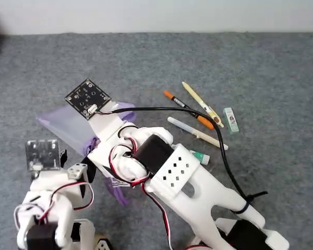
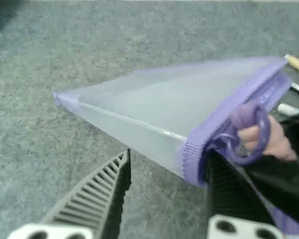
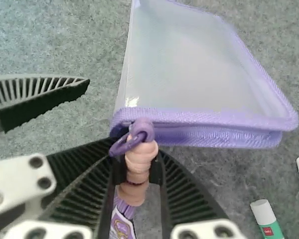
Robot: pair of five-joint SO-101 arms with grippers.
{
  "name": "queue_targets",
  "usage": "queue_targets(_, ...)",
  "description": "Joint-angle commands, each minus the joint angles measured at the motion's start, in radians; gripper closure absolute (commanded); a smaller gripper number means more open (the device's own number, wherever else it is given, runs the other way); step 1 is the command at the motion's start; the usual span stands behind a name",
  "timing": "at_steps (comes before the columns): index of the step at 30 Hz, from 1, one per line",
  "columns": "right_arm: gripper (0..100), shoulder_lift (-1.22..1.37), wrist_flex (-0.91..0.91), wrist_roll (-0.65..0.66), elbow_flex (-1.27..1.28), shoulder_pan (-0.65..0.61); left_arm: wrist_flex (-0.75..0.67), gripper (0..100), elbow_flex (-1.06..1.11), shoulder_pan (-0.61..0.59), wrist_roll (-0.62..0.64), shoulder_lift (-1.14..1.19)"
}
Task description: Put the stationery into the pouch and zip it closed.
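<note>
Pinching the peach zip pull (image 3: 138, 167) between jaws pressed together, the right gripper (image 3: 137, 159) holds the pouch (image 3: 189, 74) at one corner. The left gripper (image 2: 168, 159), jaws spread, stands just beside its purple edge. Soft, light mesh, likely to buckle and slide, the pouch lies left of the middle of the desk (image 1: 261, 62); the stiffer binding looks the surest hold. Pens (image 1: 195, 113) lie toward the right edge.

Open tabletop (image 1: 146, 57) lies beyond the pouch (image 1: 62, 125), toward the far edge. The right arm (image 1: 208, 192) blocks the middle, and scattered pens (image 1: 198, 134) crowd the right side.
</note>
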Motion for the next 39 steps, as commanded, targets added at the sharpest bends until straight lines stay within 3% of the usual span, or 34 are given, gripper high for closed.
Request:
queue_targets(1,99.1,-0.053,0.054,0.000,-0.061,-0.010,-0.018,78,-0.061,-0.011,0.003,0.087)
queue_targets(7,99.1,-0.059,0.136,-0.003,-0.063,-0.012,-0.012,79,-0.084,-0.011,0.037,0.068)
queue_targets(14,99.1,-0.104,0.136,-0.003,-0.044,-0.008,-0.014,99,-0.084,-0.011,-0.052,-0.020)
queue_targets(24,99.1,-0.231,0.137,0.003,0.103,0.002,-0.011,99,-0.077,-0.011,-0.068,-0.061)
queue_targets(30,99.1,-0.381,0.151,0.011,0.252,0.107,0.006,99,-0.077,-0.011,-0.068,-0.061)
queue_targets(39,99.1,-0.576,0.176,0.126,0.377,0.248,0.011,99,-0.077,-0.009,-0.069,-0.061)
